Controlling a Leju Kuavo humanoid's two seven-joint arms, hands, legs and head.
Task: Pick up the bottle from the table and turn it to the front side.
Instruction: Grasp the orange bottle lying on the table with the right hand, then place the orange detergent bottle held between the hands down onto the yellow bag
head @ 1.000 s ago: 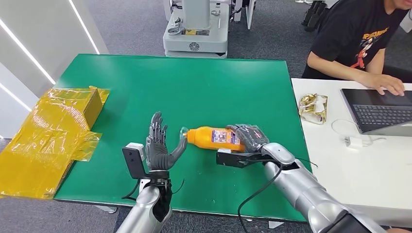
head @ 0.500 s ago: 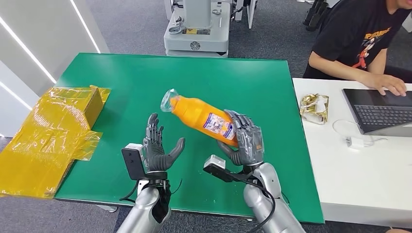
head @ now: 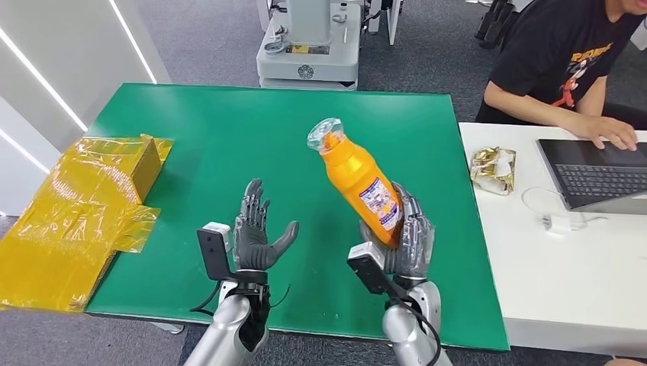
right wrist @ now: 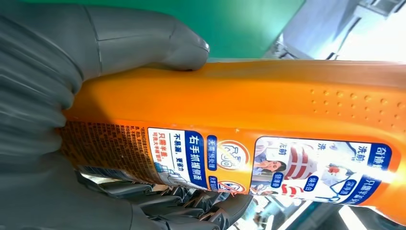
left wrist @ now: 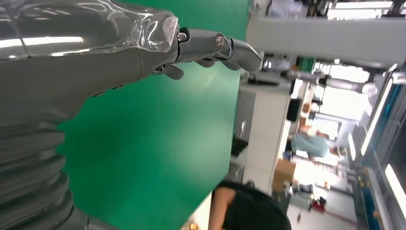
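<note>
Yellow-wrapped cardboard box: lying over the left edge of the green table (head: 229, 145), partly hanging off it
Left hand (head: 255, 232): raised above the near part of the table, palm turned toward the right hand, fingers open and pointing forward, holding nothing
Bottle (head: 358, 179): orange, lifted off the table, tilted with its clear-wrapped cap up and leaning left, lower end in the right hand; printed label (right wrist: 268, 165) facing the wrist camera
Right hand (head: 400, 236): near the table's front edge, fingers wrapped around the bottle's lower part, thumb (right wrist: 143, 36) pressed on one side, dark fingers (right wrist: 191, 203) curled on the other
White table (head: 564, 274): just right of the green one, with a foil wrapper (head: 492, 169) and a laptop (head: 599, 174)
Person (head: 568, 65): seated behind the white table, one hand on the laptop
</note>
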